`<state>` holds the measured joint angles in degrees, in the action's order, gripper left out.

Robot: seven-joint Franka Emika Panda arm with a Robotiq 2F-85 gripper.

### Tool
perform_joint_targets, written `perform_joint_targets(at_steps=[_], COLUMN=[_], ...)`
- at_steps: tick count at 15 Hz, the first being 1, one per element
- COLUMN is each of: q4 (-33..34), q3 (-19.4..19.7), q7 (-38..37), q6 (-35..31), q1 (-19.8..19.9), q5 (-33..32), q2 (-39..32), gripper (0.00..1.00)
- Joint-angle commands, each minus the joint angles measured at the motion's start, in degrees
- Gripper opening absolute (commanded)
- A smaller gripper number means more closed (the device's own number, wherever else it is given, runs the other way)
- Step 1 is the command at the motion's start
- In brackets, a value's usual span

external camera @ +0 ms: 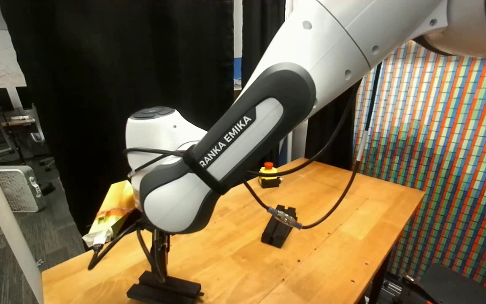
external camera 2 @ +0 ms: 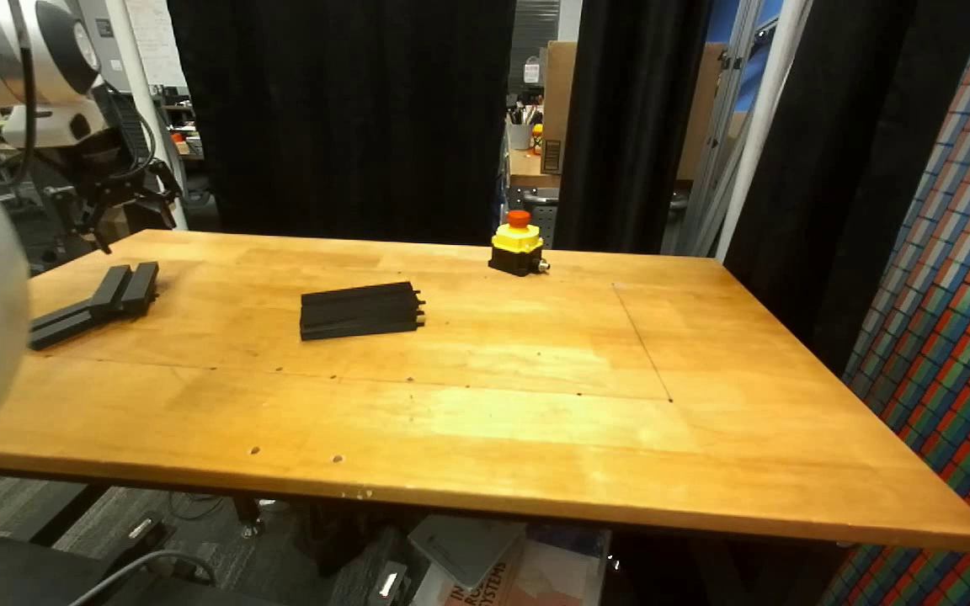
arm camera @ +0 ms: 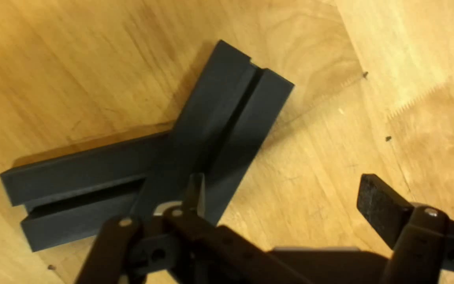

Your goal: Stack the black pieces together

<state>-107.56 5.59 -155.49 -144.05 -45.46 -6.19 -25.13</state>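
Note:
Two grooved matte-black pieces lie crossed at an angle in the wrist view. The upper piece (arm camera: 207, 106) rests over one end of the lower piece (arm camera: 89, 165). In an exterior view the upper piece (external camera 2: 111, 290) and lower piece (external camera 2: 64, 324) lie near the table's far left. More black pieces (external camera 2: 359, 311) lie flat mid-table with pegs at one end; they also show behind a cable (external camera: 277, 232). My gripper (arm camera: 282, 197) is open and empty above the crossed pair, one finger over the upper piece, the other over bare wood. It shows in both exterior views (external camera: 160, 264) (external camera 2: 138, 234).
A yellow-and-red button on a black base (external camera: 268, 173) stands at the table's back, also seen in an exterior view (external camera 2: 517, 244). A yellow wrapped object (external camera: 114, 207) is behind the wrist. Cables hang from the arm. Black curtains stand behind the wooden table (external camera 2: 535, 438).

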Motion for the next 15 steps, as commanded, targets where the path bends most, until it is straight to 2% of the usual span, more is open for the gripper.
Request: perform_joint_targets(at_steps=[1, 4, 9, 15], q4=[-1.7, -2.7, -3.4, -3.2], q3=[3.8, 5.9, 9.5, 8.9], q7=[-1.7, -1.8, -1.8, -1.7], q6=[-3.0, -4.5, -4.8, -5.7], q1=[-1.0, -1.6, -5.4, -8.1], q5=[2.2, 5.0, 9.6, 12.2], q2=[0.5, -0.4, -1.9, -2.5], gripper=[1.0, 1.0, 1.0, 1.0])
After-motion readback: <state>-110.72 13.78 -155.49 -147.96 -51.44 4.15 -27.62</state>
